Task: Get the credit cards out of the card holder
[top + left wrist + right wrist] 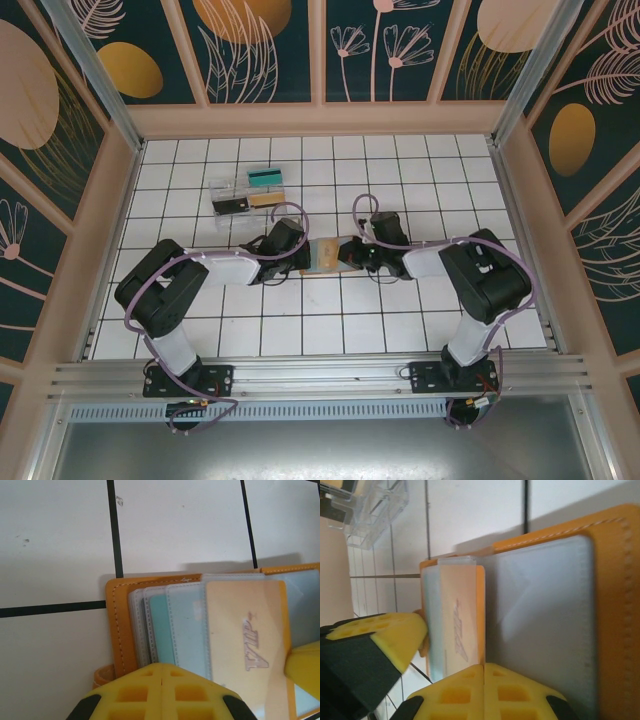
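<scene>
Your left pincer (162,677) and right pincer (484,680) are both clenched on nothing; the open card holder (325,253) lies in the middle of the bench (300,330), between them, one end beneath each.

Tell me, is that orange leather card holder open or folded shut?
Open: the card holder lies spread, clear plastic sleeves and tan VIP card exposed.
</scene>
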`<state>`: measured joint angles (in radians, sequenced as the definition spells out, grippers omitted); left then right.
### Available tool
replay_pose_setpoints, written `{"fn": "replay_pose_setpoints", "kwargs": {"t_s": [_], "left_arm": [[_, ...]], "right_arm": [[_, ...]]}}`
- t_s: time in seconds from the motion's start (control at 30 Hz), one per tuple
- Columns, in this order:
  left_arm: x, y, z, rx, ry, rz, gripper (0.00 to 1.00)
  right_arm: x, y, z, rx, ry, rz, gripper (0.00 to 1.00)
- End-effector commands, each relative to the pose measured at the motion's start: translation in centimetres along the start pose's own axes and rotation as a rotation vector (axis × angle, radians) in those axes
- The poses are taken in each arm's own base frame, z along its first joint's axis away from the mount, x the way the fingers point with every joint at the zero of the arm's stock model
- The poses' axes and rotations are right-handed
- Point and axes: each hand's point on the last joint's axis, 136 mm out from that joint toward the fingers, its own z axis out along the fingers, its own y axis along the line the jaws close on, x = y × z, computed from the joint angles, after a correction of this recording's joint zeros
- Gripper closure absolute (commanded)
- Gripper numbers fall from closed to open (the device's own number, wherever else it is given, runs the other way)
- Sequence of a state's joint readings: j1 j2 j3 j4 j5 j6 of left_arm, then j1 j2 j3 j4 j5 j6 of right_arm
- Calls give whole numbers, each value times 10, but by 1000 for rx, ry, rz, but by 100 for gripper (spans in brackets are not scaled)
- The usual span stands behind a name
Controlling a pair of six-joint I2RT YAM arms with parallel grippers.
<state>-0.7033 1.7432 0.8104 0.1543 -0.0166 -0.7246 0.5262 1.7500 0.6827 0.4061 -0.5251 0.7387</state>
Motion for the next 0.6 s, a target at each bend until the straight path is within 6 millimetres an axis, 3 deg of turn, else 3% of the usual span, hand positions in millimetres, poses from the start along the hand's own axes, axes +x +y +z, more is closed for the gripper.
{"fn": "replay_pose_setpoints", "kwargs": {"t_s": [0.0,0.47,0.57], "left_arm": [[-2,3,-7,-37,10,33,93],[-9,-17,0,50,1,53,91],[-8,-13,6,22,13,56,91]], "right_arm": [[0,4,9,2,25,-19,100],[8,4,17,8,49,-25,100],[8,3,17,9,50,-27,100]]}}
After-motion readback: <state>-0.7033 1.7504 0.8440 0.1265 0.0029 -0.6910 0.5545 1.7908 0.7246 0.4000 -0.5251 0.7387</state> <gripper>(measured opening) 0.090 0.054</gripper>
